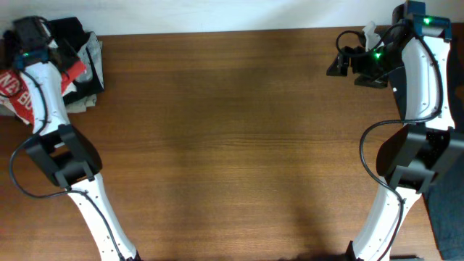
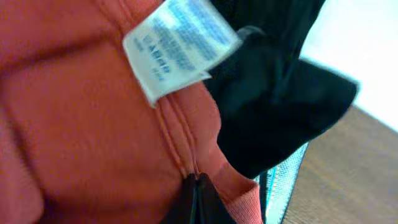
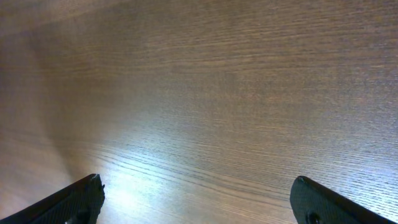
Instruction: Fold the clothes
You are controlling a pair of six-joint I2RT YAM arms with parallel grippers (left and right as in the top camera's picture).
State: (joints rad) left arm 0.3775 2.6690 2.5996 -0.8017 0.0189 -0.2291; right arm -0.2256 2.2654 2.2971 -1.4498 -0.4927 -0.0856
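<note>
A pile of clothes sits at the table's far left corner, with red, black and grey pieces. My left gripper is down in the pile. In the left wrist view its fingers are shut on a seam of the red garment, which has a white label. A black garment lies beside it. My right gripper is at the far right, open and empty above bare wood.
The wooden table spreads between the two arms. A red and white printed cloth hangs at the left edge. A teal-edged fabric shows under the black garment.
</note>
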